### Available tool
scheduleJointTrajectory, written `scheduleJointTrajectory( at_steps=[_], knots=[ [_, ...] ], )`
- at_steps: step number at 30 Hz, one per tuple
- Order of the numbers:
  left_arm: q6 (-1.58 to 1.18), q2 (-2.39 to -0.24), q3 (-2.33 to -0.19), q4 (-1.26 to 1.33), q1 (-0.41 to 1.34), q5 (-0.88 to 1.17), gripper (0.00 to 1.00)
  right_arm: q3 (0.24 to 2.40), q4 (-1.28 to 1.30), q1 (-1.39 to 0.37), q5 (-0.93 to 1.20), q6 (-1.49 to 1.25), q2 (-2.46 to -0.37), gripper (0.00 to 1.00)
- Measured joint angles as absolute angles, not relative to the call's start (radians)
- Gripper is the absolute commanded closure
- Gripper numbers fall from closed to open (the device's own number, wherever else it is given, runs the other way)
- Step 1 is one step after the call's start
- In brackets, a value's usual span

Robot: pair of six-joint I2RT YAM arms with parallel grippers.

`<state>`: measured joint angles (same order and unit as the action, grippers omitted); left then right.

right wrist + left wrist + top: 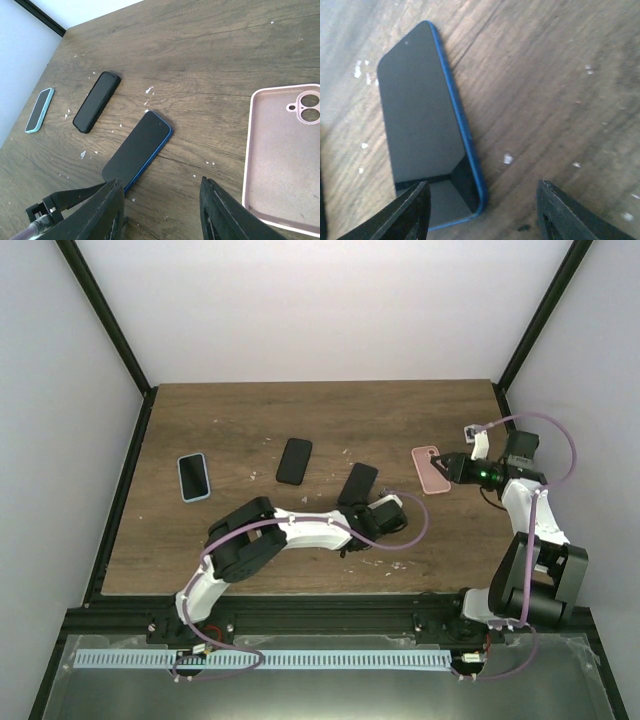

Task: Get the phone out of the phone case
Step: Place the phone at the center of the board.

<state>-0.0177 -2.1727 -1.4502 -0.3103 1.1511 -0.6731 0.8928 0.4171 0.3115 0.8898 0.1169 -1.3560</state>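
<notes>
On the white-flecked brown wood counter [230, 420], a teal-cased phone [194, 477] lies well left of the bare blue-edged black phone [357, 483], and a black-cased phone [294, 461] lies nearer left. The left hand [482, 215] is released at its near end. The empty pink case [432, 469] lies to its right, with the right hand [160, 205] released beside it.

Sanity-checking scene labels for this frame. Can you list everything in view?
blue phone: 1, blue edge and dark screen, flat mid-table, out of its case
pink case: 1, pink, empty, on the right of the table
black phone: 1, black, left of the blue phone
teal-cased phone: 1, light teal case, far left
table: 1, brown wood with white specks
left arm: 1, white and black, jaws open at the blue phone's near end
right arm: 1, white and black, jaws open beside the pink case
</notes>
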Motion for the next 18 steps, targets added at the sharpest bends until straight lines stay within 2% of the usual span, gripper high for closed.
scheduleJointTrajectory(
  at_steps=[3,8,13,16,18],
  knots=[
    [-0.033,-2.123,-1.409,-0.295,1.145,-0.585,0.35,0.893,0.414,0.311,0.890,0.115,-1.348,0.56],
    [-0.080,-1.901,-1.280,-0.278,1.112,-0.451,0.26,0.919,0.439,0.310,0.892,0.114,-1.334,0.56],
    [-0.141,-1.702,-1.192,-0.254,0.969,-0.347,0.19,1.009,0.469,0.253,0.894,0.136,-1.325,0.56],
    [-0.163,-1.663,-1.150,-0.255,0.854,-0.313,0.13,0.987,0.423,0.196,0.918,0.139,-1.277,0.53],
    [-0.174,-1.668,-1.135,-0.260,0.780,-0.292,0.01,0.945,0.405,0.177,0.942,0.149,-1.241,0.52]
  ],
)
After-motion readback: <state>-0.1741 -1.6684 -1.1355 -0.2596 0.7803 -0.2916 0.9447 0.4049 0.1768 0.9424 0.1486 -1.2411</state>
